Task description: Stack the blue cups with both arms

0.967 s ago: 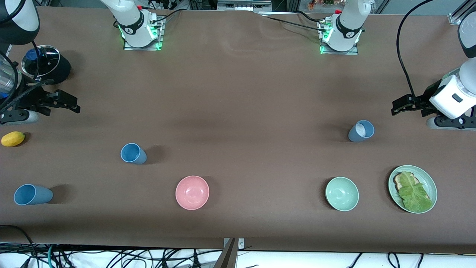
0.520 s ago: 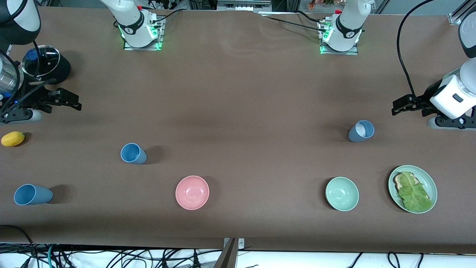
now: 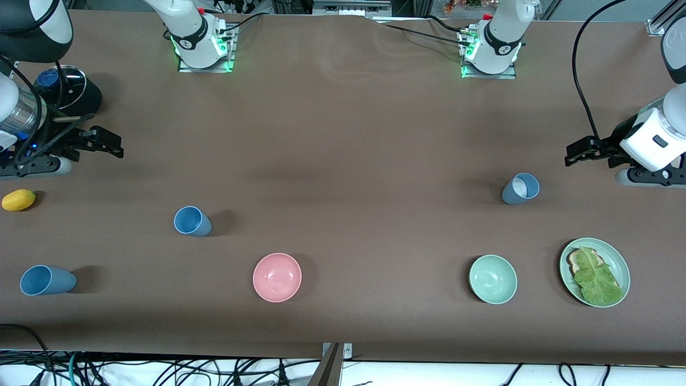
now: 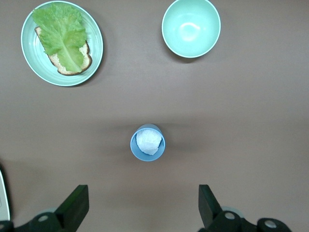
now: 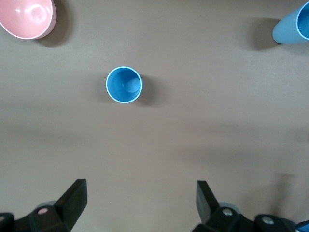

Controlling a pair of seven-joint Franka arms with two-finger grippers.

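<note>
Three blue cups stand apart on the brown table. A sky-blue cup [image 3: 192, 221] [image 5: 124, 85] stands mouth up toward the right arm's end. Another sky-blue cup [image 3: 47, 280] [image 5: 292, 26] is nearer the front camera, by that end's edge. A duller grey-blue cup [image 3: 521, 188] [image 4: 147, 142], whitish inside, stands toward the left arm's end. My right gripper [image 3: 110, 143] [image 5: 140, 198] hangs open and empty above bare table, short of the first cup. My left gripper [image 3: 572, 151] [image 4: 142, 203] is open and empty too, over the table beside the grey-blue cup.
A pink bowl [image 3: 277, 277] and a pale green bowl [image 3: 493, 279] sit near the front edge. A green plate [image 3: 621, 262] with toast and lettuce lies by the left arm's end. A yellow lemon [image 3: 19, 199] and a lidded black pot [image 3: 80, 96] are at the right arm's end.
My right gripper has drifted a little toward the table's middle and away from the lemon. The left arm and all the cups have stayed put.
</note>
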